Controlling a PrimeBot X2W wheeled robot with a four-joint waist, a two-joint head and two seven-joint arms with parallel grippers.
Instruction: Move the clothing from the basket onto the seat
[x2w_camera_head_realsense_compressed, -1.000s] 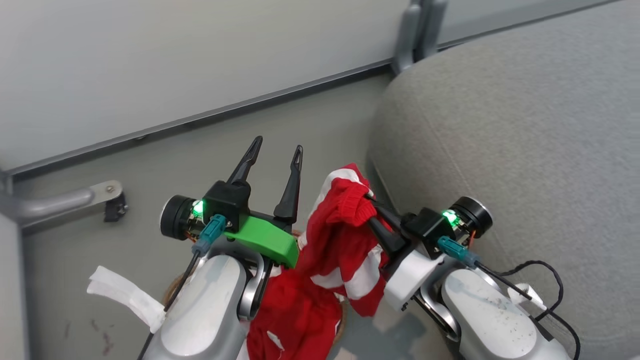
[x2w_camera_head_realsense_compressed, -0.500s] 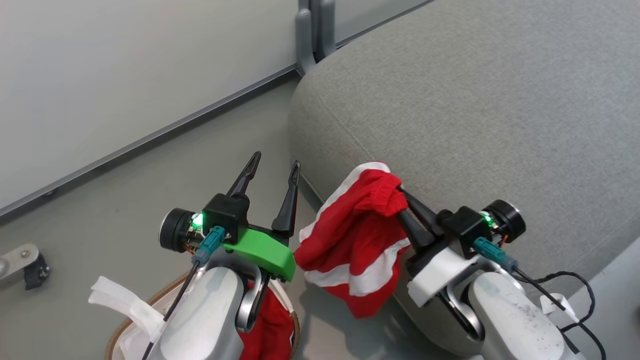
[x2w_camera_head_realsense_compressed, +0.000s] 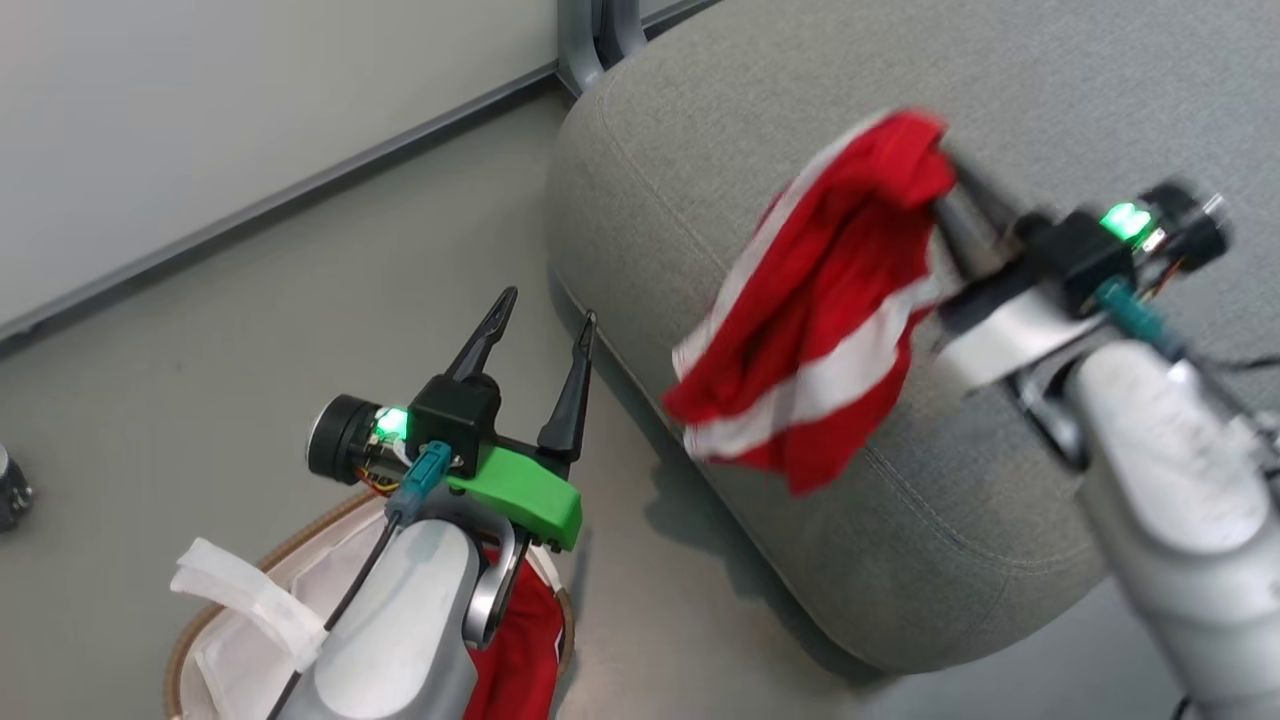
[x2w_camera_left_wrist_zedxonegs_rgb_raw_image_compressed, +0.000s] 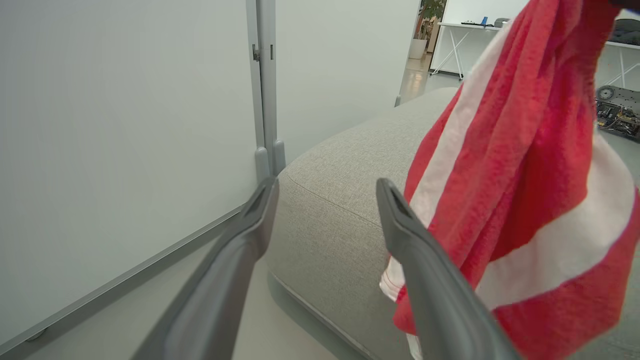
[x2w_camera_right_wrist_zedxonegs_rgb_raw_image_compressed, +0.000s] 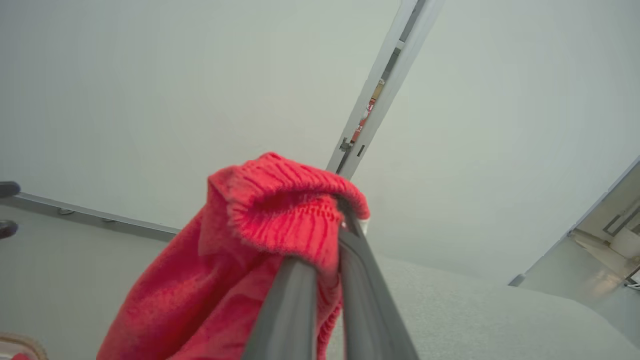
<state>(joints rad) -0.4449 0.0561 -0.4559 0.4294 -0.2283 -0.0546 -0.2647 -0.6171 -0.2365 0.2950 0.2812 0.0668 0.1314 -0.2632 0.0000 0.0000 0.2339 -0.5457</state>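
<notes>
Head view: the right gripper has swung the red clothing up over the seat, jaws pinched tight on it. More red waits in the basket. Left wrist view: the left gripper has jaws wide, holding nothing. Right wrist view: the clothing is squeezed between the jaws. Letting go comes next, I think.

no readable text, labels, numbers, or signs anywhere

My left gripper hangs empty, fingers spread wide; right gripper, forward-right of it, blurred, pinched tight on clothing.
</notes>
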